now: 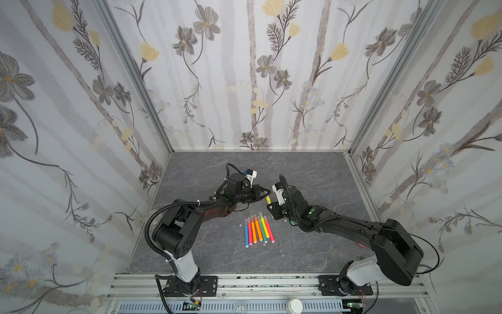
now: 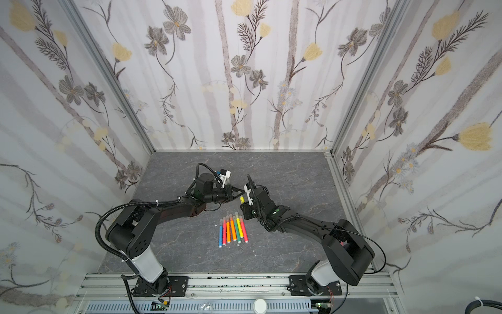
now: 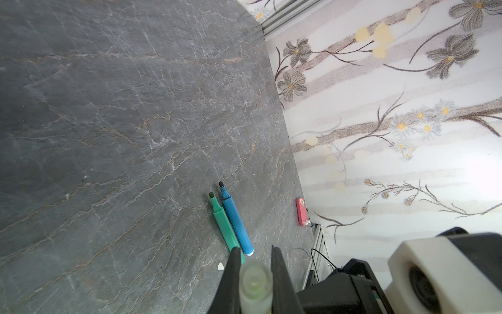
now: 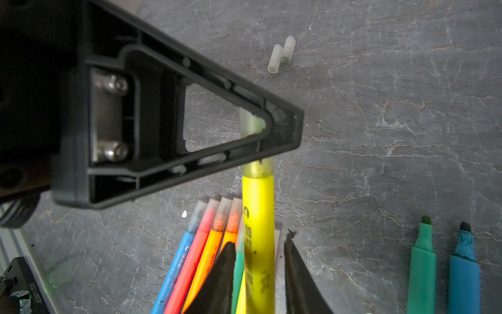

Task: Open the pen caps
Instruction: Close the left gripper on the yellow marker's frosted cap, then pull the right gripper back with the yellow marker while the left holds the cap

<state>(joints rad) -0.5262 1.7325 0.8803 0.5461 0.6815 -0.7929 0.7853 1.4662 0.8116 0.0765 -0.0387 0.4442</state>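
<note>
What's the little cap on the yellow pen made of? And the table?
Cap on the yellow pen: probably plastic, frosted and half see-through; a yellowish tint shows through. Table: matt grey with pale veins, like stone, though it could be a printed sheet.

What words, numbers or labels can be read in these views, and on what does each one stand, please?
"36280117033", first character uncertain: white print on the black housing at the edge of the right wrist view.
Dark print along the yellow pen: blurred, unreadable.
No other text can be made out in any view.
</note>
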